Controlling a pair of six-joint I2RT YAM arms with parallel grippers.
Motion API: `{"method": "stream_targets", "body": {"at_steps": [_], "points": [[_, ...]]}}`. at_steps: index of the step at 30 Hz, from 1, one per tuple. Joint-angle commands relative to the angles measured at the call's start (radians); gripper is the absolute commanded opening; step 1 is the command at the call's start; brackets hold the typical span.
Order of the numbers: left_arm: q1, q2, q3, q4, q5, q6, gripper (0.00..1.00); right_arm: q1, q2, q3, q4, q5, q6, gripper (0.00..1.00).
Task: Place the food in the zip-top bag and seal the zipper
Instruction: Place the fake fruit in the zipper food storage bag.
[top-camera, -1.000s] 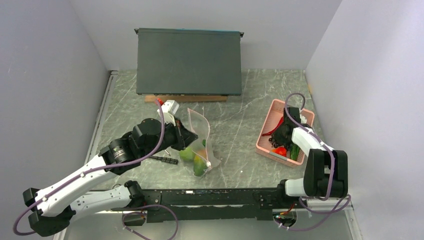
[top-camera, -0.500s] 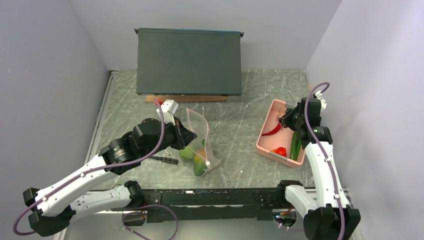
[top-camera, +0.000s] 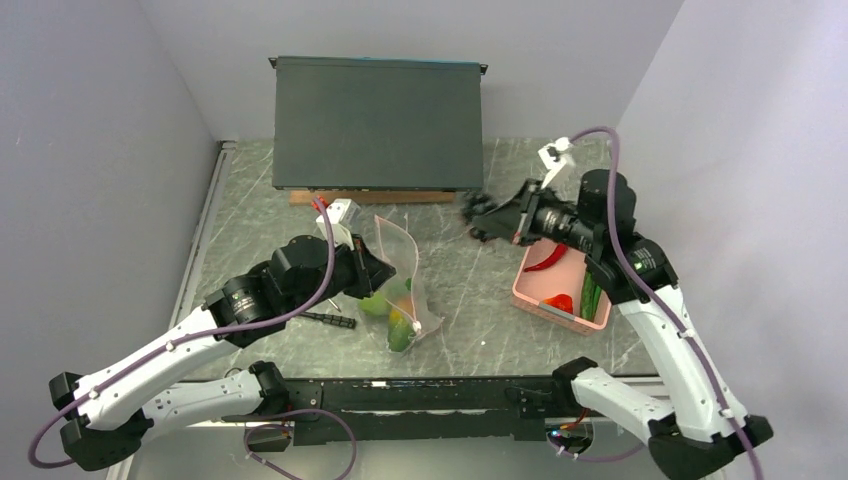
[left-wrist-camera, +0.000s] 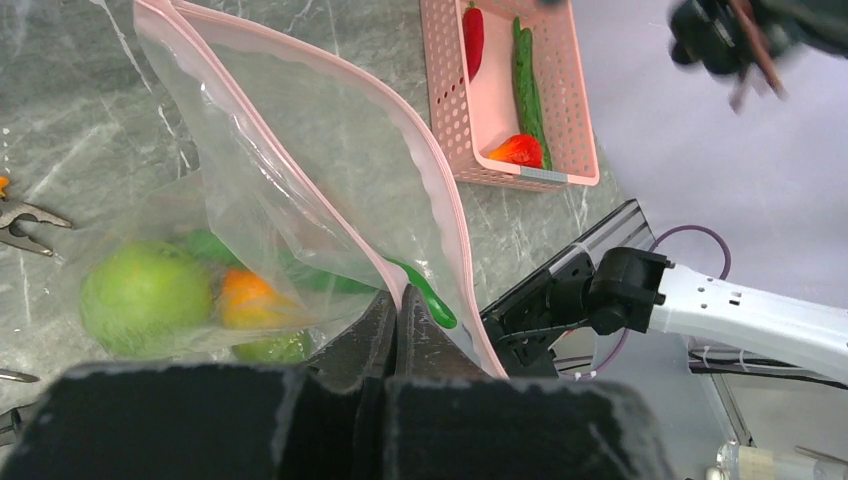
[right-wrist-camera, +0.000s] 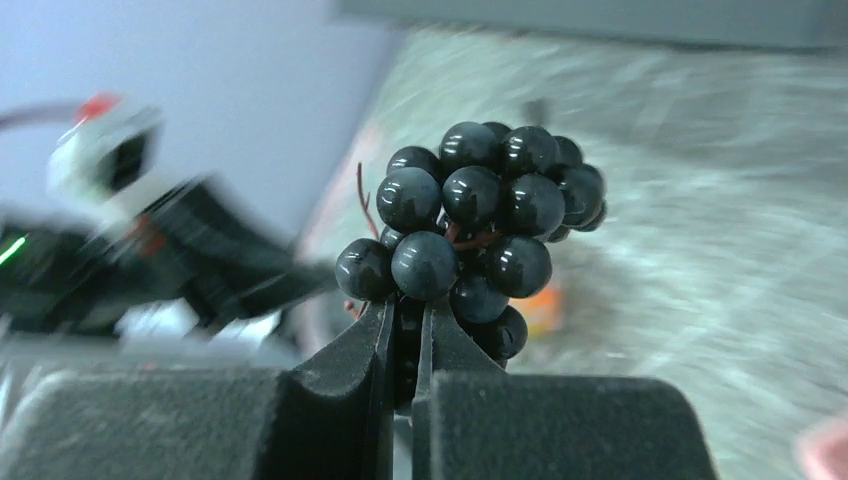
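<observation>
The zip-top bag (left-wrist-camera: 300, 170) is pinched at its rim by the left end effector (left-wrist-camera: 400, 305), whose jaws are pressed together on the plastic beside the zipper (left-wrist-camera: 440, 190). That grip holds the mouth raised and gaping off the tabletop (top-camera: 470, 300). Below the pinch, the bag's body sags onto the stone with a lime-green fruit (left-wrist-camera: 145, 295), an orange piece (left-wrist-camera: 245, 298) and a green length already inside.

Right of that end effector and a little farther from the arm bases sits the pink basket (left-wrist-camera: 441, 100). A red chili (left-wrist-camera: 473, 35), a cucumber (left-wrist-camera: 526, 85) and a red piece (left-wrist-camera: 518, 150) remain in it.

Beyond the basket's far-left corner, the right end effector (right-wrist-camera: 405, 320) is clamped narrowly on the base of a bunch of black grapes (right-wrist-camera: 480, 220), carried clear of the tabletop.

From this end effector the bag's mouth lies to its left and nearer the bases, well apart. The pink strip runs away from the left pinch, roughly near to far, so the gap between the two lips appears to face the basket side. I judge the carry should come across to the left and then down between the lips. The right arm is the one to make the drop, since the left is busy holding the rim.

Farthest back stands a dark flat case (top-camera: 378, 122).
</observation>
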Motion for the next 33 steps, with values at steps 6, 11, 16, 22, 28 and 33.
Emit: {"method": "stream_targets", "body": {"at_steps": [6, 11, 16, 22, 28, 33], "points": [[0.0, -0.013, 0.027, 0.037, -0.029, -0.019, 0.0, 0.415, 0.059, 0.112, 0.211, -0.157, 0.132, 0.0], [0.001, -0.017, 0.026, 0.038, -0.02, -0.029, 0.0, 0.524, 0.103, 0.101, 0.231, -0.039, 0.167, 0.0], [0.001, -0.022, 0.03, 0.028, -0.022, -0.031, 0.0, 0.621, 0.19, 0.137, 0.137, 0.154, 0.179, 0.0], [0.0, -0.037, 0.014, 0.044, -0.018, -0.041, 0.0, 0.636, 0.214, 0.106, 0.048, 0.339, 0.278, 0.0], [0.0, -0.032, 0.015, 0.064, -0.003, -0.043, 0.0, 0.651, 0.247, 0.093, 0.048, 0.372, 0.363, 0.04], [0.0, -0.038, 0.005, 0.114, 0.025, -0.052, 0.0, 0.681, 0.299, 0.12, 0.042, 0.392, 0.367, 0.22]]}}
